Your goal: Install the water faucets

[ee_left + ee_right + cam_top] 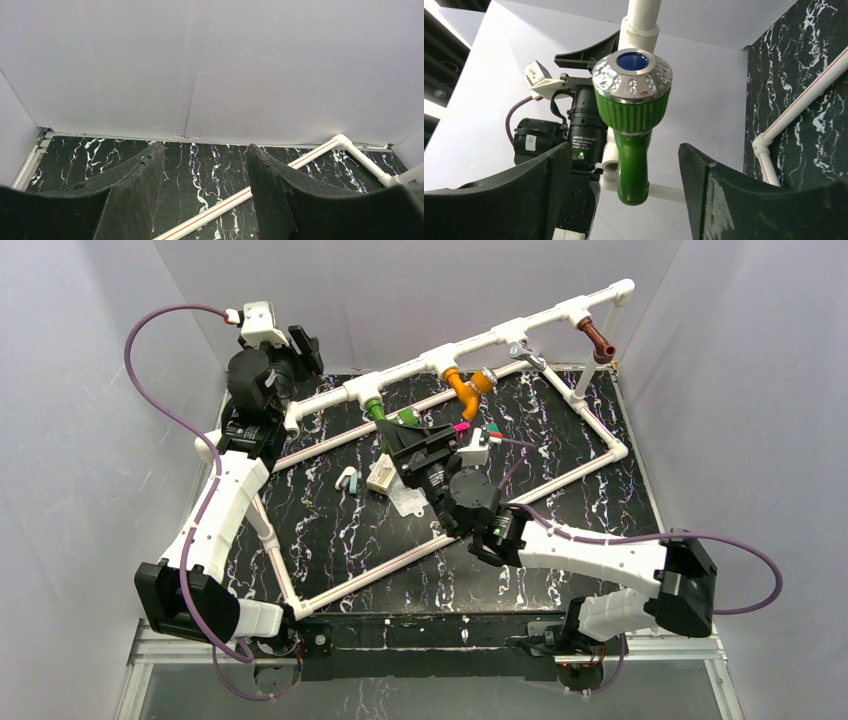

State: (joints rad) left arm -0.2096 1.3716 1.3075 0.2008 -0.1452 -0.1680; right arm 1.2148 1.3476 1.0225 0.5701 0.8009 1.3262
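Observation:
Four water faucets hang on the raised white pipe (pixel 500 335): a green one (pixel 377 409) on the left tee, an orange one and a grey one in the middle, and a brown one (pixel 598 340) at the right end. My right gripper (pixel 395 432) is open around the green faucet. In the right wrist view the green faucet (pixel 633 125), with its silver knob and blue cap, hangs between my spread fingers (pixel 626 147), and neither finger touches it. My left gripper (pixel 305 348) is raised at the back left, open and empty (pixel 205 146), facing the back wall.
A white pipe frame (pixel 350 575) lies on the black marble table. A white block (pixel 381 477), a small teal piece (pixel 347 480) and a white tag (pixel 408 502) lie inside it. A pink strip (pixel 461 426) sits by my right wrist. A red-striped pipe (pixel 240 197) runs under my left fingers.

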